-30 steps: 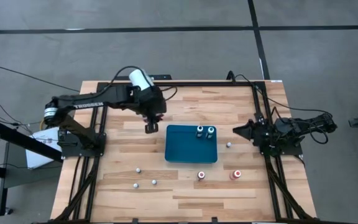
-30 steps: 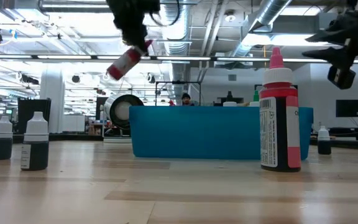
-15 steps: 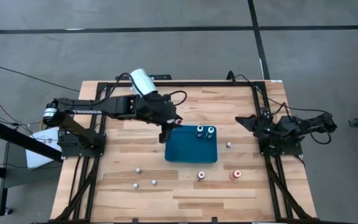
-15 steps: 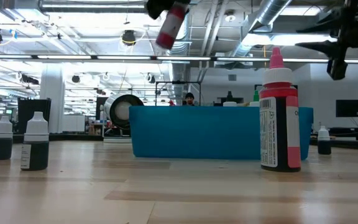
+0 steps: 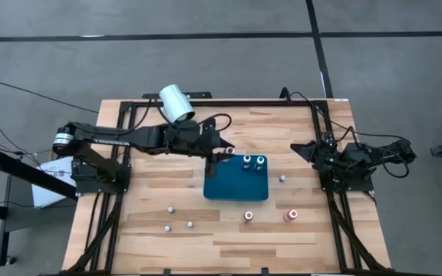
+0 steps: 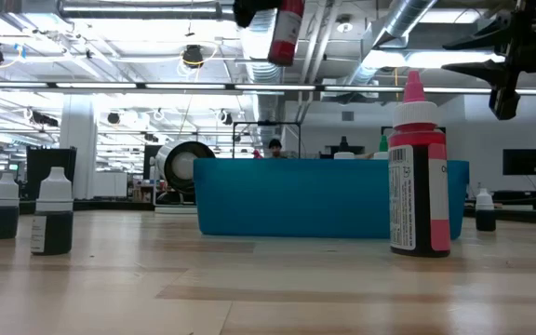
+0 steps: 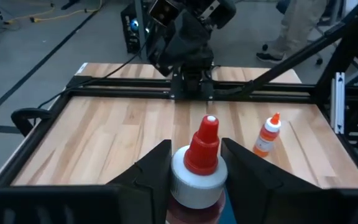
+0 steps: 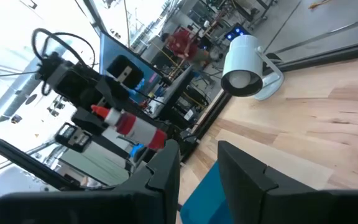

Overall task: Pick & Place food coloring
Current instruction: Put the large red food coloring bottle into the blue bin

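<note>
My left gripper [image 5: 222, 152] is shut on a red food coloring bottle [image 7: 197, 171] with a white collar and a red tip, high above the far left corner of the blue tray [image 5: 232, 190]. In the low view the bottle [image 6: 286, 30] shows near the top, above the tray. Two bottles [image 5: 253, 162] stand in the tray's far right corner. Several more stand on the wood near the tray, among them two red ones [image 5: 249, 216] [image 5: 291, 215]. My right gripper [image 5: 298, 147] waits at the table's right side; in its wrist view the gripper [image 8: 199, 155] is open, with nothing between its fingers. My left gripper pinches the bottle between its two fingers [image 7: 157, 165], on the body right below the white collar [image 7: 194, 183]. The fingers come nearly level from the table's left. The bottle stands about upright with its red tip [image 7: 207, 134] up, lifted clear above the tray.
A white cylinder [image 5: 176, 103] sits by the table's far edge. Black frame rails [image 5: 221, 102] run along the far, left and right sides. Small bottles [image 5: 170, 208] [image 5: 190, 225] [image 5: 166, 228] stand near the front left, one [image 5: 282, 179] right of the tray.
My left gripper has gone toward the table's right edge, from beside the tray's left side to above its far left corner. It has tipped up from pointing down to nearly level. The bottle in it has come from a slant to about upright.
</note>
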Tool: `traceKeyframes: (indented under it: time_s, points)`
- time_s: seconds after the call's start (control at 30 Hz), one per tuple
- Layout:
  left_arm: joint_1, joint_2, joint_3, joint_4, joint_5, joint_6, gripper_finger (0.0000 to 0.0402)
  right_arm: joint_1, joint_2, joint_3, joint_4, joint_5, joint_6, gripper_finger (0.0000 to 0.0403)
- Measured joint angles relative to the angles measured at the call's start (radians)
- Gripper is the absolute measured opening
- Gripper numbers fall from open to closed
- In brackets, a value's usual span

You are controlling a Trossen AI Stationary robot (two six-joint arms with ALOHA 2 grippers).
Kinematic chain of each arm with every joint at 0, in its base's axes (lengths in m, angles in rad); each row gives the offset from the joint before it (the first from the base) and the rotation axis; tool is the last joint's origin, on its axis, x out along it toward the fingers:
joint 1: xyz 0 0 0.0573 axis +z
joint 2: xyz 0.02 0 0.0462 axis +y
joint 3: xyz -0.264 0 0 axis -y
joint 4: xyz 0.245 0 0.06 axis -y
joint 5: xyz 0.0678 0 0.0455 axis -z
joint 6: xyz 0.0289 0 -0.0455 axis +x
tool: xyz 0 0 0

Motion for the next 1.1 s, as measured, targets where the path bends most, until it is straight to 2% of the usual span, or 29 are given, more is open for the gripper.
traceKeyframes:
  time_s: [0.23,0.57,1.1]
  points:
    - [0.001,0.002,-0.152,0.254,-0.002,-0.042,0.0119,0.0,0.0,0.0,-0.011,-0.001,0.0,0.0098]
    - [0.002,0.001,-0.319,0.516,-0.051,-0.07,0.0113,0.0,0.0,0.0,-0.074,-0.002,0.0,0.0098]
    - [0.02,0.0,-0.481,0.7,-0.081,-0.144,0.0119,0.0,0.0,0.0,-0.104,-0.001,-0.079,0.0098]
